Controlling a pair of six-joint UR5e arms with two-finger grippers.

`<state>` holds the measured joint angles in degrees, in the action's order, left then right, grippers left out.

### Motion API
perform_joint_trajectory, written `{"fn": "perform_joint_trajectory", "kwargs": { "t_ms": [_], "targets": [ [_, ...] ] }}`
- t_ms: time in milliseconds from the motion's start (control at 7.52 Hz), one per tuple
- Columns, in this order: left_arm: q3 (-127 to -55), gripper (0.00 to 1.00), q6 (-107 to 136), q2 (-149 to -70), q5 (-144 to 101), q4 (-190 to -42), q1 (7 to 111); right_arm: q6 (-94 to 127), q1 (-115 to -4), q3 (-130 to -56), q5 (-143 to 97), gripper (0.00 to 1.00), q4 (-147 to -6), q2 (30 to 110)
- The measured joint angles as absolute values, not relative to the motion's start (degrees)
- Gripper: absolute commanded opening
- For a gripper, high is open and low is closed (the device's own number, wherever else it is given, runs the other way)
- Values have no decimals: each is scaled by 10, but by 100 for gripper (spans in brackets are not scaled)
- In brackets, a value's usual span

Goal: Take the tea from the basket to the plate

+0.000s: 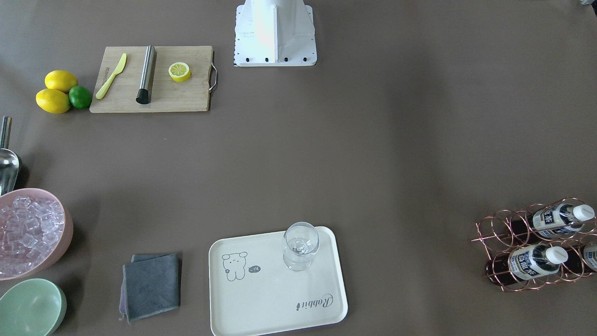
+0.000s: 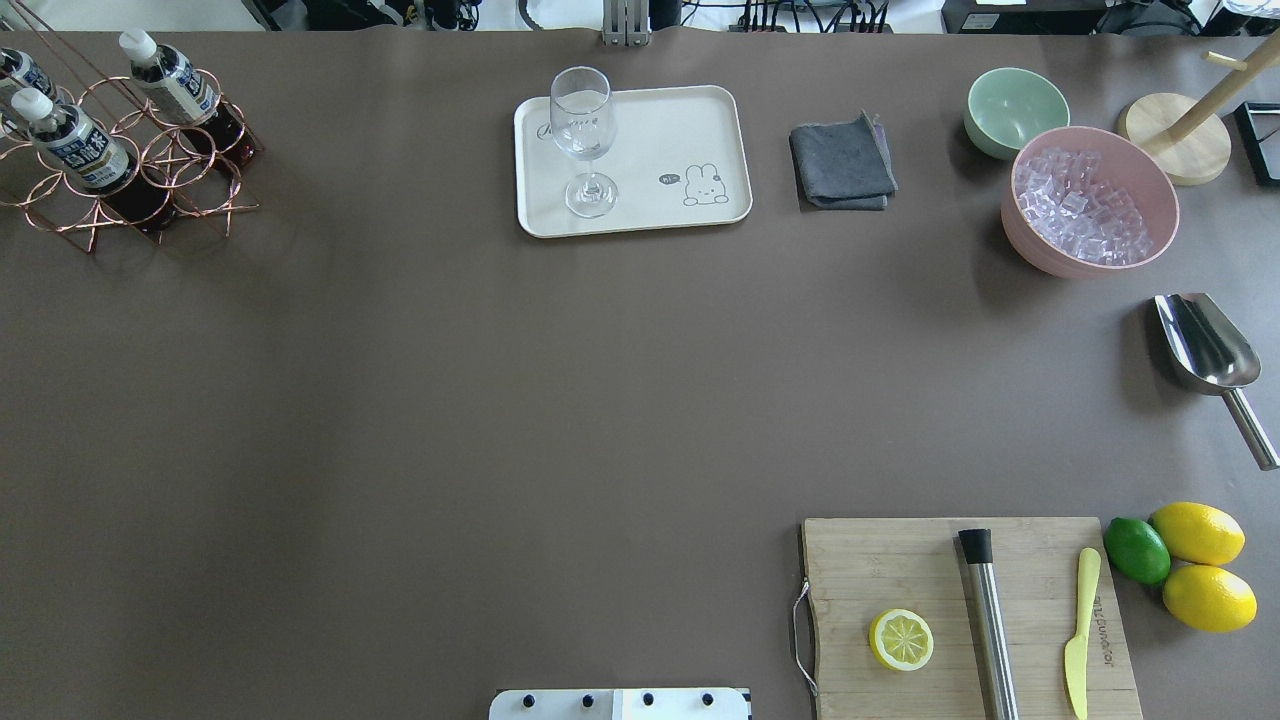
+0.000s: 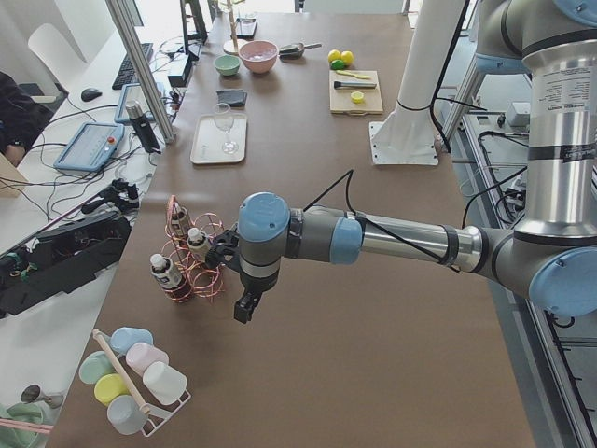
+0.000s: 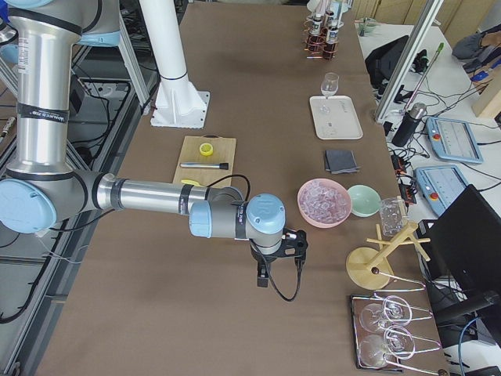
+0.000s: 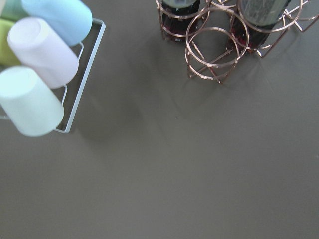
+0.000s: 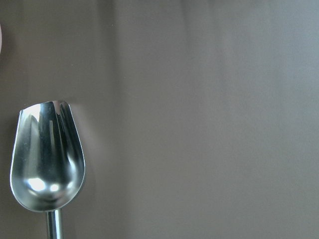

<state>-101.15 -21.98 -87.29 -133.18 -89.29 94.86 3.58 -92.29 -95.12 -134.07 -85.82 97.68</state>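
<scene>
In the overhead view the basket (image 2: 150,170) sits at the 10 o'clock corner of the table (image 2: 500,400). The tea (image 2: 75,140) stands upright in its cells, white caps up, long axis vertical. The plate (image 2: 660,130) lies at 12 o'clock, well apart, with a wine glass (image 2: 583,130) on it. From the left side, the left gripper (image 3: 242,313) hangs pointing down just beside the basket. Its wrist camera shows the rings at 12 to 1 o'clock. This arm is clearly nearer. The right gripper (image 4: 264,276) hangs at the far end, above a metal scoop (image 6: 47,164). I cannot tell whether either pair of jaws is apart or together.
</scene>
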Motion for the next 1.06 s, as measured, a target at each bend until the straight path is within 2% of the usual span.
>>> {"fn": "perform_joint_trajectory", "kwargs": {
  "t_ms": [532,1064],
  "targets": [
    [-983,96,-331,-1006,-1297,-892,931,36,-923,-953,-1382,100,-858,977],
    [-984,96,-339,-1057,-1342,-902,906,35,-923,-948,-1380,100,-858,977]
  ]
}}
